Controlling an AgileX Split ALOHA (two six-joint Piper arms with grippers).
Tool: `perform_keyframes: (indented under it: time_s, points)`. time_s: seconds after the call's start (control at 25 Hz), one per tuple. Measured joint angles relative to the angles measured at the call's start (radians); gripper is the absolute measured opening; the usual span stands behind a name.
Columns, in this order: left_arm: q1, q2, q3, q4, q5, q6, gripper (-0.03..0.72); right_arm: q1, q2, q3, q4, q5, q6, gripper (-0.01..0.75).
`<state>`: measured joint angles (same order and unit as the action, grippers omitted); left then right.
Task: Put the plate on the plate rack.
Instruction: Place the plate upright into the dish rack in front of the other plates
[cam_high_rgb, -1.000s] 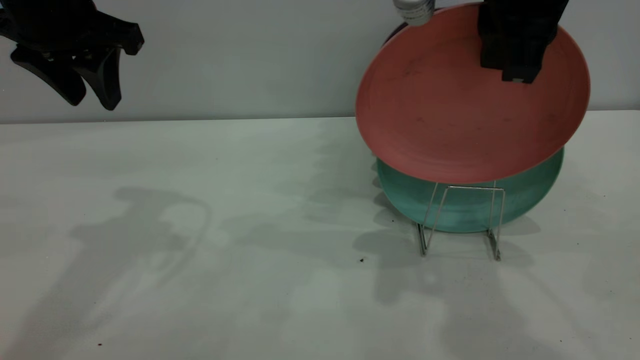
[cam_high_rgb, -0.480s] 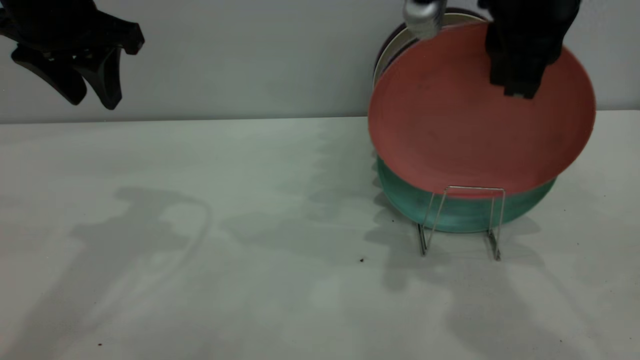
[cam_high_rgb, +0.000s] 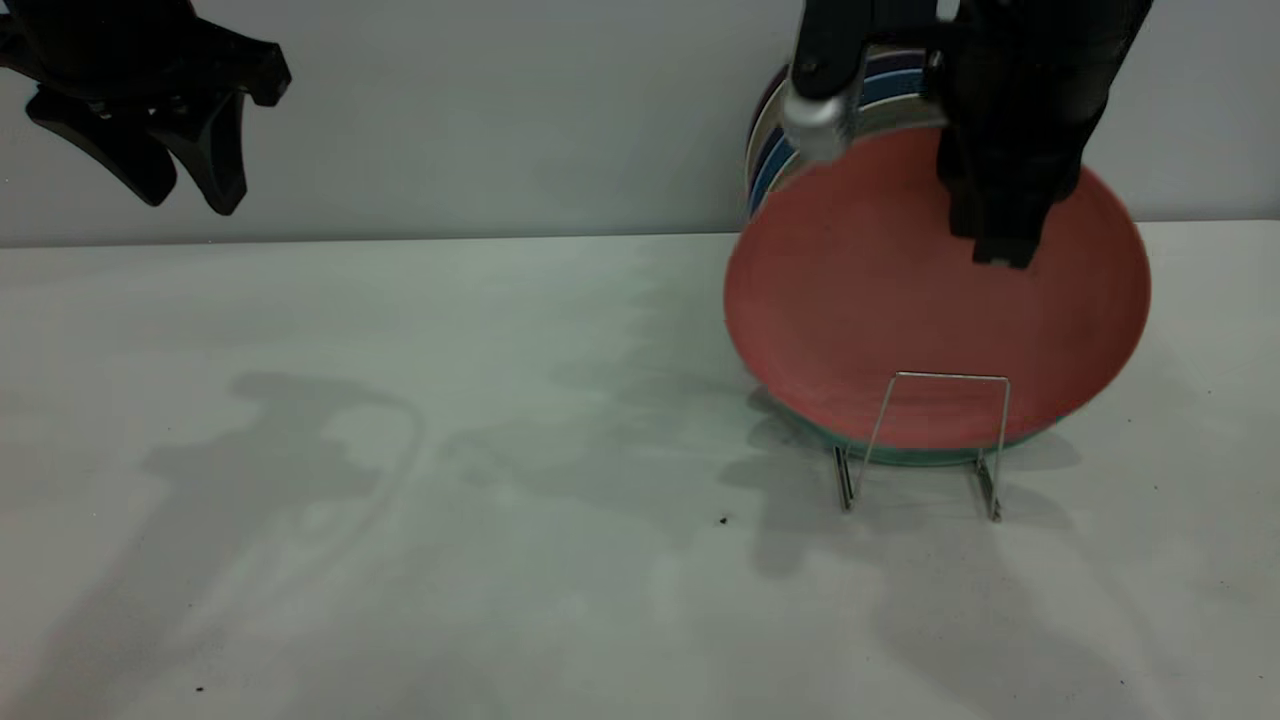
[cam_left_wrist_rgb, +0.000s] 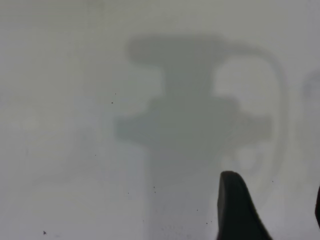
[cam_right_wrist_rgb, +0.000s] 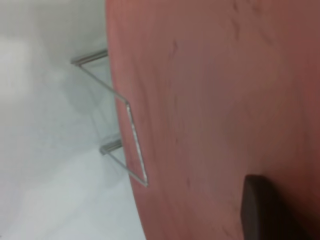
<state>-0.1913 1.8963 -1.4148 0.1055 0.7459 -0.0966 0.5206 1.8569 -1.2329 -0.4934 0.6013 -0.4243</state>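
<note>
The salmon-pink plate (cam_high_rgb: 900, 320) stands nearly upright at the right, its lower edge behind the front loop of the silver wire plate rack (cam_high_rgb: 925, 440). My right gripper (cam_high_rgb: 1000, 250) is shut on the plate's upper rim, one black finger lying on its face. In the right wrist view the plate (cam_right_wrist_rgb: 215, 100) fills the picture, with the rack's loop (cam_right_wrist_rgb: 130, 140) against its edge and one finger (cam_right_wrist_rgb: 260, 210) on it. My left gripper (cam_high_rgb: 190, 195) hangs open and empty high at the far left; one finger (cam_left_wrist_rgb: 235, 210) shows above bare table.
A teal-green plate (cam_high_rgb: 900, 455) sits in the rack just behind the pink one, only its lower rim showing. Several more plates, blue and cream (cam_high_rgb: 775, 150), stand farther back. White table (cam_high_rgb: 400, 450); grey wall behind.
My right gripper has come down with the pink plate, from above the rack to behind its front loop. The pink plate now covers nearly all of the teal plate. The left arm has not moved.
</note>
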Motion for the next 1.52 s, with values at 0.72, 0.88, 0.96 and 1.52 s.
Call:
perform_keyframes:
  time_s: [0.72,0.88,0.96,1.52]
  points:
    - [0.000,0.000,0.000,0.000,0.000,-0.001,0.418,-0.002,0.026,-0.001,0.022,-0.003,0.003,0.365]
    - [0.000,0.000,0.000,0.000,0.001,-0.001,0.418,-0.002,0.026,-0.005,0.036,0.007,0.003,0.377]
    - [0.000,0.000,0.000,0.000,0.002,-0.001,0.418,-0.002,0.026,-0.005,0.036,0.019,0.003,0.379]
    - [0.000,0.000,0.000,0.000,0.017,-0.001,0.418,-0.007,-0.041,-0.006,-0.093,0.072,0.164,0.379]
